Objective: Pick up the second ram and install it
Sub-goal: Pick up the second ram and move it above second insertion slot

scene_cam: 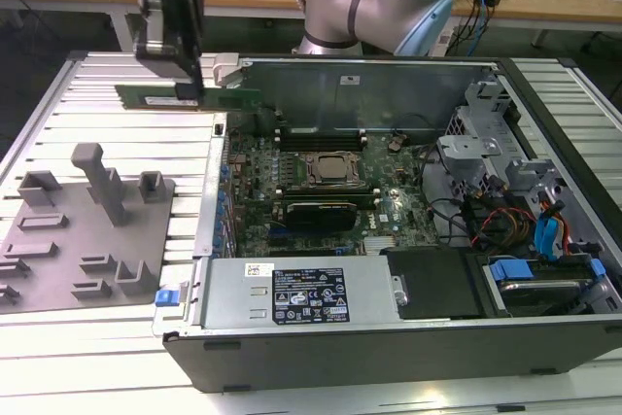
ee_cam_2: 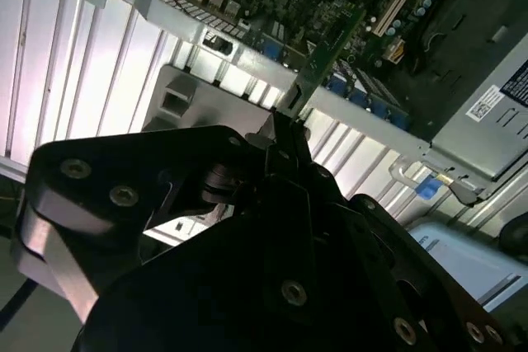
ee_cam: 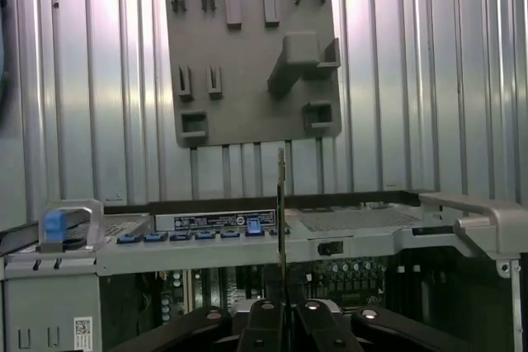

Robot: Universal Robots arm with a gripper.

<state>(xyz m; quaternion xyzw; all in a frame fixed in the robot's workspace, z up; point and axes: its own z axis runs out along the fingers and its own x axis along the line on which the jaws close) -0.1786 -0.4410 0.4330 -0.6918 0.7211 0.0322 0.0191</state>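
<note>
1. just outside the case (scene_cam: 389, 337), at its far corner on the exterior view's left, the gripper (scene_cam: 188, 85) hangs over the ribbed table (scene_cam: 117, 138); bare slats surround it, with the grey fixture plate (scene_cam: 63, 245) nearer.
2. its fingers are clamped on the ram (scene_cam: 238, 100), which sticks out level both ways, one end over the case wall.
3. the ram is a thin green stick.

Tool (scene_cam: 190, 90) hangs pointing down, fingers seemingly pinched together.
</note>
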